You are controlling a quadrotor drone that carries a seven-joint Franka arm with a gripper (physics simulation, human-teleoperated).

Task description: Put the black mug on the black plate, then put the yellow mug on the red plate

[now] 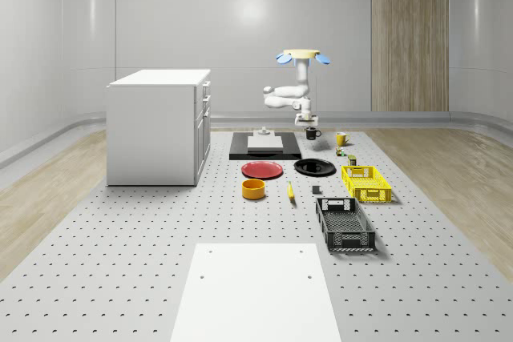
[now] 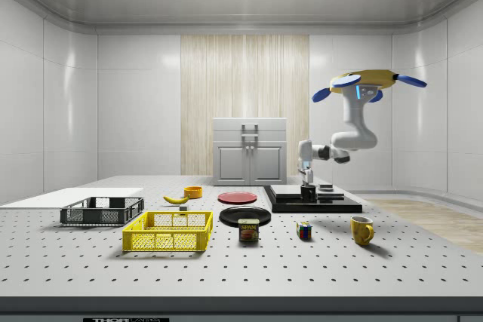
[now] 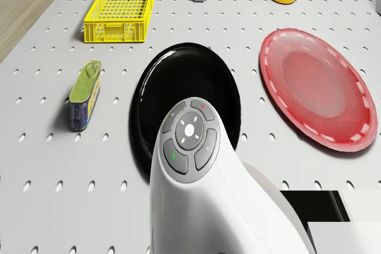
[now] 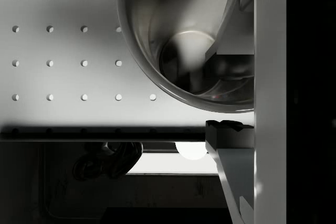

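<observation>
Whole-scene view: quadrotor drone [image 1: 303, 56] hovering over far table [image 1: 120, 278]; white two-finger gripper [image 1: 309, 124] pinching glossy black mug [image 1: 312, 133], lifted off table, beyond round black plate [image 1: 314, 167].

Side view: yellow ceramic mug [image 2: 361, 229] sitting near right; round red plate [image 2: 237, 197] lying behind black plate.

Wrist view: finger inside mug rim, other outside.
</observation>
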